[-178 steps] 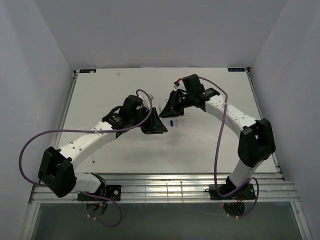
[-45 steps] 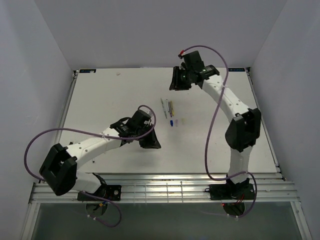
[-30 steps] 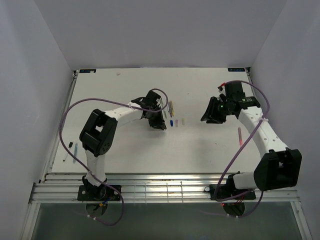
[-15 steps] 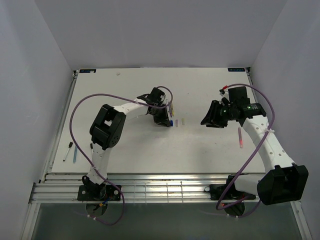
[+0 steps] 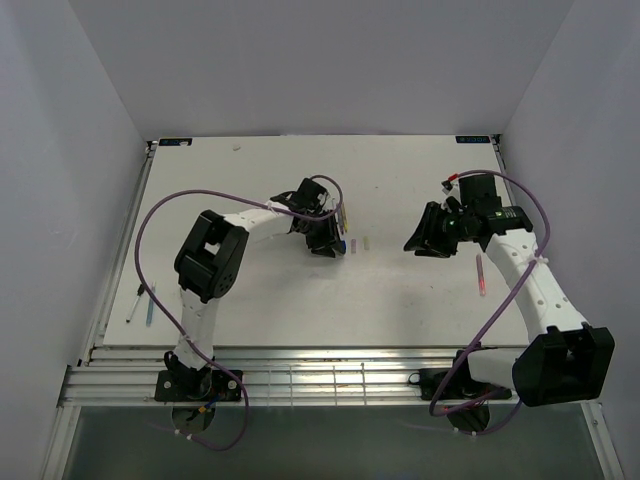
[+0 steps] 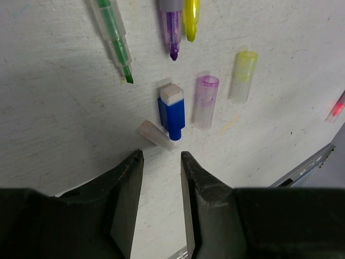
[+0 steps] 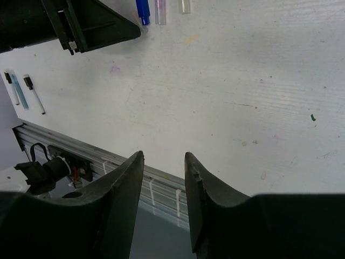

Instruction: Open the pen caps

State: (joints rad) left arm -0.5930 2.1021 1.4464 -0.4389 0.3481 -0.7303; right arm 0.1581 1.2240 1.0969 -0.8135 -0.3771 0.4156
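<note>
Left gripper fingers were slightly parted and empty. The pale cap lay just right of them, beside the blue cap, below the uncapped pens. Right gripper was spread, empty, at right. Best to lift the left one straight up without nudging the caps.

four loose pen caps, seven pens

Top camera sits high above and behind the arm bases, looking down and taking in the whole table from afar. Left wrist camera hovers very close over mid-table, facing down at an angle on the caps. Right wrist camera rides higher and looks leftward along the near edge. The same caps sit at its top edge, and all three views share them.
</note>
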